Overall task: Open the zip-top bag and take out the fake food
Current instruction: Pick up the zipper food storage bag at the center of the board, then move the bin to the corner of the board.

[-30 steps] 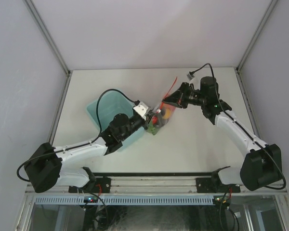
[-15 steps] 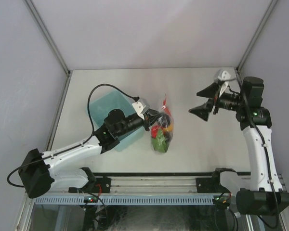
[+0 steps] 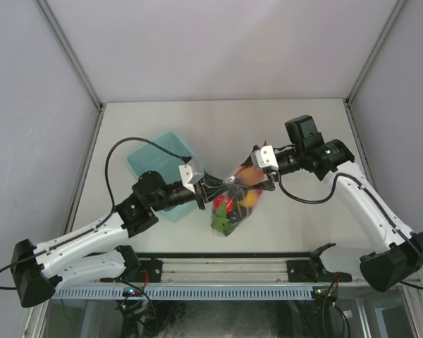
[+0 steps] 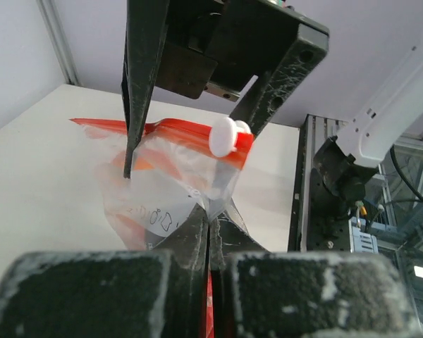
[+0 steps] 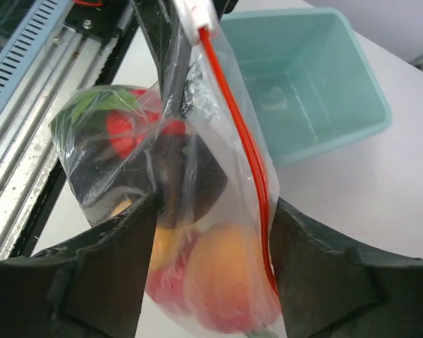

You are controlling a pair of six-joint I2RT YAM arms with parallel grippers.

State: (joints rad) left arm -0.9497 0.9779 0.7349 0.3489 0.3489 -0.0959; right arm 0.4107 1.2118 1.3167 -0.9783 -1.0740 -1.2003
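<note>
1. Table (image 3: 303, 232): the bag hangs over its middle, well back from the front edge.
2. Bin (image 3: 151, 156): it sits just left of the bag, and a wide swing of the left arm could knock it.
3. Bag (image 3: 234, 201): held up between the arms, its strip looks shut.
4. Right gripper (image 5: 211, 204): its jaws are apart, straddling the bag. Closing here would likely squeeze the contents and miss the strip.
5. Left gripper (image 4: 209, 222): clenched on clear plastic below the strip. A hard pull could make it slip or tear the plastic.
6. Food (image 5: 215, 278): all of it is inside the bag.
7. Slider (image 4: 223, 136): small and white, easy to miss.
</note>
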